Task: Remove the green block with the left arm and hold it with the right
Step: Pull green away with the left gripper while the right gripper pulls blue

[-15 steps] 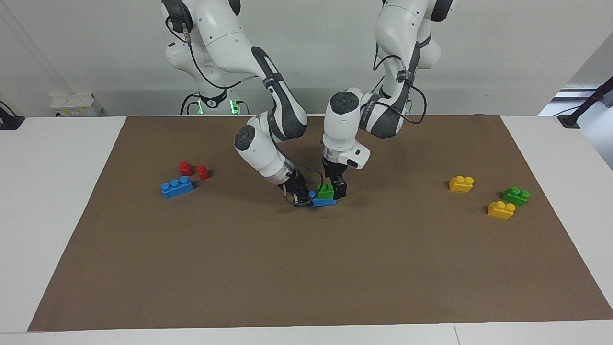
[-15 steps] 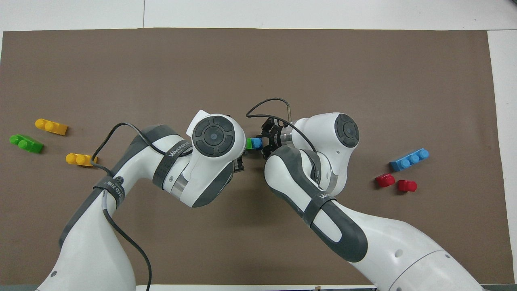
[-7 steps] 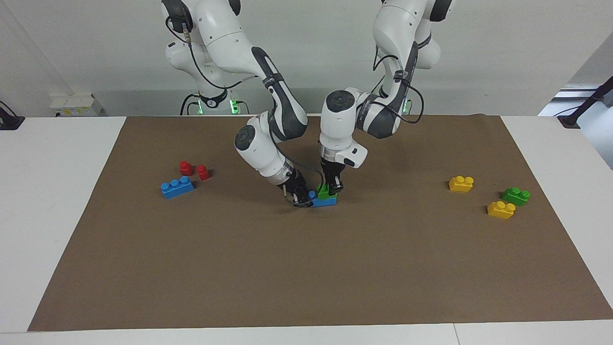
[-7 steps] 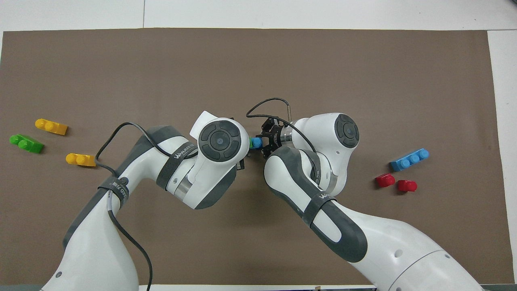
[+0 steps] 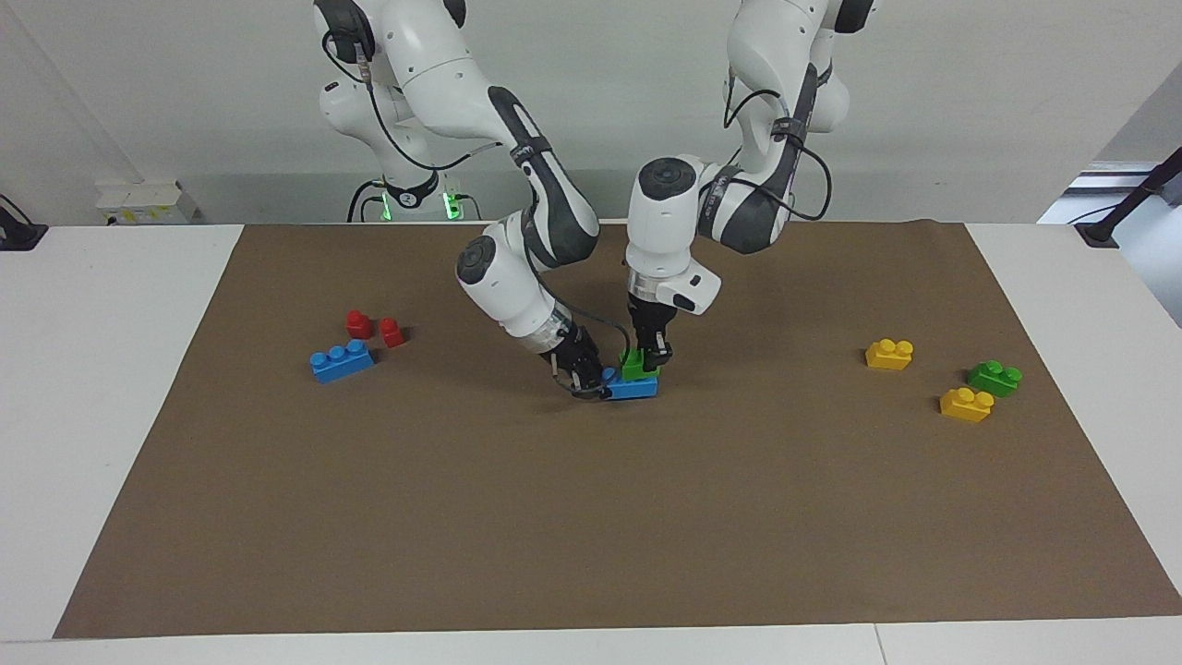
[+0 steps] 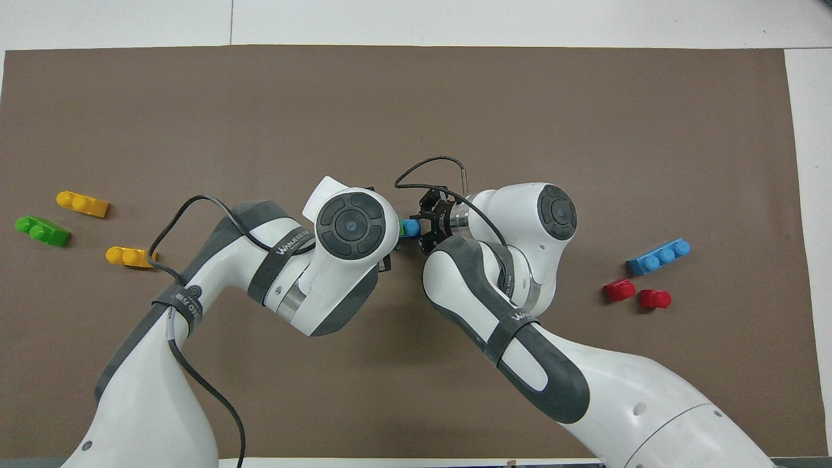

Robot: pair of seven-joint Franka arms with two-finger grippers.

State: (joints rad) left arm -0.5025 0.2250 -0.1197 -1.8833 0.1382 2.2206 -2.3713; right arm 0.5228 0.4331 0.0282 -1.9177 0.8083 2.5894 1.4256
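On my facing feed, going left to right: a loose blue brick (image 5: 342,360) and two red pieces (image 5: 374,328) sit at about nine o'clock on the tabletop (image 5: 591,517). At centre, the right gripper (image 5: 589,380) has its fingers pinching the end of the blue base brick (image 5: 633,387). The green block (image 5: 637,366) sits on that base, pinched by the left gripper (image 5: 649,358) (fingers pressed onto it from above). At three o'clock lie two yellow bricks (image 5: 889,354) and a spare green brick (image 5: 995,378).
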